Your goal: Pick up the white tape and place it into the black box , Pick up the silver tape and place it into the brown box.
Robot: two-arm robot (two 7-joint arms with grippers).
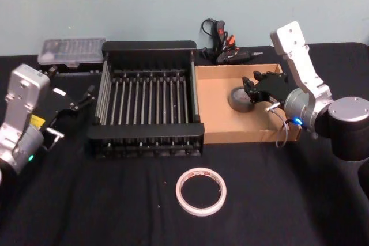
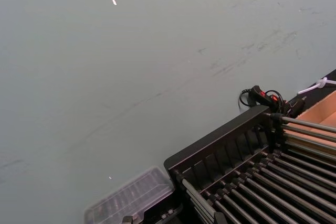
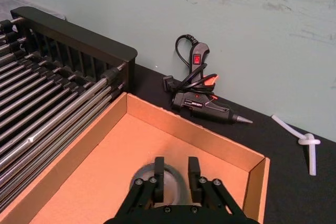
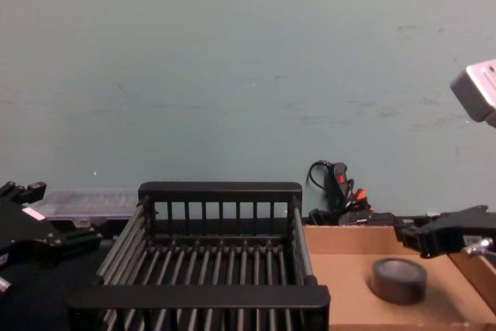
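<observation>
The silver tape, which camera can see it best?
The chest view: the silver tape lies unblocked on the brown box floor. In the head view the right gripper partly covers it; in the right wrist view its fingers hide part of it.

No legible text: faint print on the glue gun [image 3: 202, 107], unreadable.

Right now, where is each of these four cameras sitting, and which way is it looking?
Head: high up, looking down at the table; both arms show, right gripper over the silver tape.
Chest: low, looking across the black box at the wall.
Left wrist: aimed along the black box's rim at the wall.
Right wrist: above the brown box, own fingers showing.
All four share the black box.
</observation>
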